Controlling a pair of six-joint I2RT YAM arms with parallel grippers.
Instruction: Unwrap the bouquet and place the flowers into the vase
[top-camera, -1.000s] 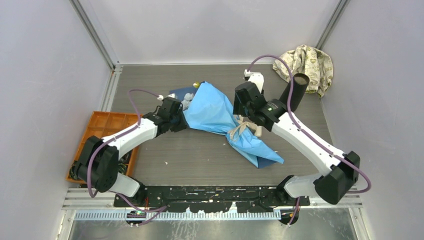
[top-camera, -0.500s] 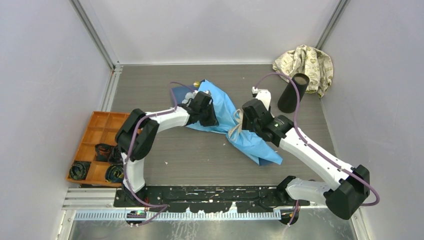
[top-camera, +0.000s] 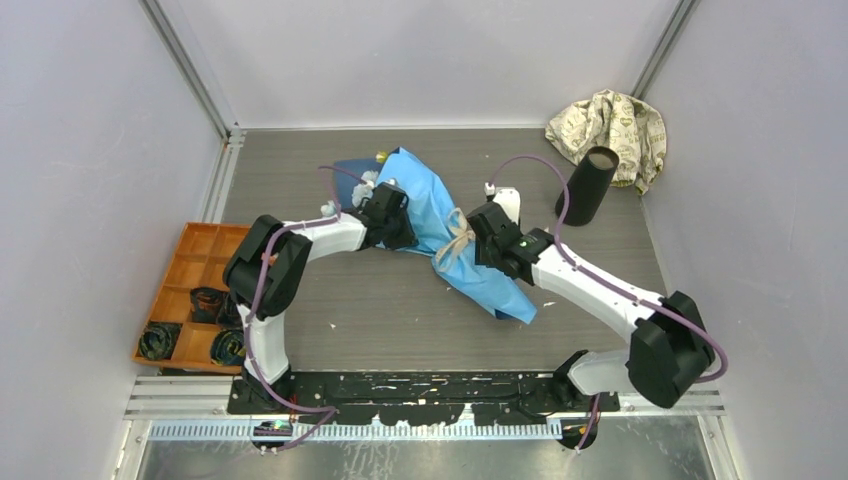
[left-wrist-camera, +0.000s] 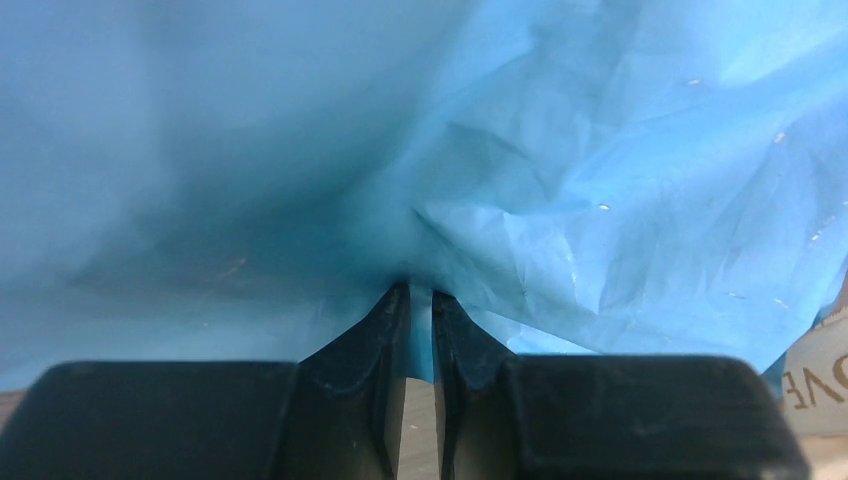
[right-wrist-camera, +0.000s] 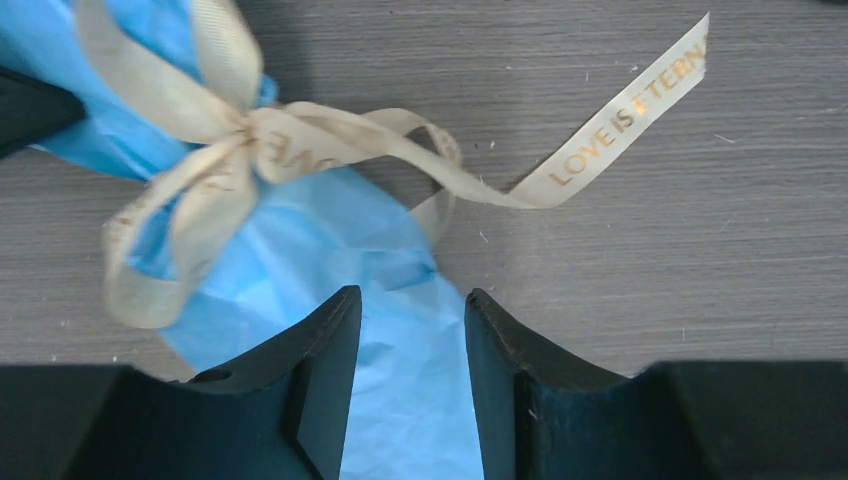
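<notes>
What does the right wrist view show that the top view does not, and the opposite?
Only the right wrist view: gold letters on the ribbon, and the right tool open over the bouquet. Only the top view: the vase, the cloth, the orange tray. Both: the bouquet, its ribbon, the table.

We are looking at a left arm (top-camera: 320, 235) and a right arm (top-camera: 590, 290) wearing white shells over bulky black joints, each trailing a looping purple cable (top-camera: 530, 158) and ending in matte black wedge-shaped fingers (right-wrist-camera: 315, 370).
</notes>
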